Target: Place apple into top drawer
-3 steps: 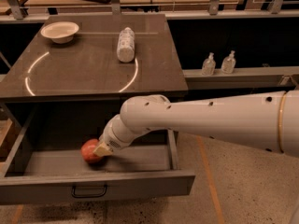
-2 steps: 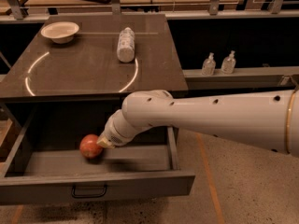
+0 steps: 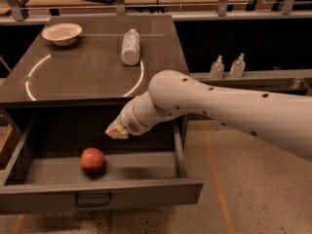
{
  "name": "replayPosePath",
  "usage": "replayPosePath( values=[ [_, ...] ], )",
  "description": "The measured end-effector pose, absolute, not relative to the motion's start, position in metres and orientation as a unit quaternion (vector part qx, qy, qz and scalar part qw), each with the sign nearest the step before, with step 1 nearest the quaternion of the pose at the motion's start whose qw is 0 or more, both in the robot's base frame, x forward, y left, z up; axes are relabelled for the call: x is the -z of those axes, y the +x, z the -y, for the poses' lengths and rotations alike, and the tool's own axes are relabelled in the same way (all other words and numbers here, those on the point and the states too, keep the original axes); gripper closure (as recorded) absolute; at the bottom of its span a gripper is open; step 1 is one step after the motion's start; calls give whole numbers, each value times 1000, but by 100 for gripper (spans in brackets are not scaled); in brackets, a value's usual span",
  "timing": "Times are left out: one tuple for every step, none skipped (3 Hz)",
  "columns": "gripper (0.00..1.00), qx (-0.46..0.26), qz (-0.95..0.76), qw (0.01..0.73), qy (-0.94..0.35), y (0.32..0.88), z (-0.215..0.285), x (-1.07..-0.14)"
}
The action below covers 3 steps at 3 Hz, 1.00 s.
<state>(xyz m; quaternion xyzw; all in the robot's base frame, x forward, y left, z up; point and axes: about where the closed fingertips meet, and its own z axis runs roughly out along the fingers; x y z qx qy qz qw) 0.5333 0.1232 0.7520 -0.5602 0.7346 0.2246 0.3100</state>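
The apple [image 3: 92, 160] is red-orange and lies on the floor of the open top drawer [image 3: 97, 193], left of centre and close behind the front panel. The drawer is grey metal, pulled out, with a dark bail handle [image 3: 92, 199] at the middle of its front. My gripper [image 3: 116, 129] hangs above the drawer's middle, up and to the right of the apple and apart from it. Nothing is in it. My white arm [image 3: 219, 106] reaches in from the right.
On the cabinet top [image 3: 87, 77] a white plastic bottle [image 3: 130, 47] lies on its side and a white bowl [image 3: 62, 33] stands at the back left. Two small clear bottles [image 3: 227, 66] stand on a low shelf to the right. Speckled floor lies to the right.
My gripper was down at the apple before; now it has risen up and to the right, away from it. The apple stays on the drawer floor.
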Motion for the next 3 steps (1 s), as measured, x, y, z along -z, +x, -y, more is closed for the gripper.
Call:
replayPosePath(
  values=[
    [100, -272, -727, 324, -541, 531, -112, -795],
    [100, -285, -715, 359, -528, 544, -95, -845],
    [78, -285, -711, 368, -528, 547, -94, -857]
  ],
)
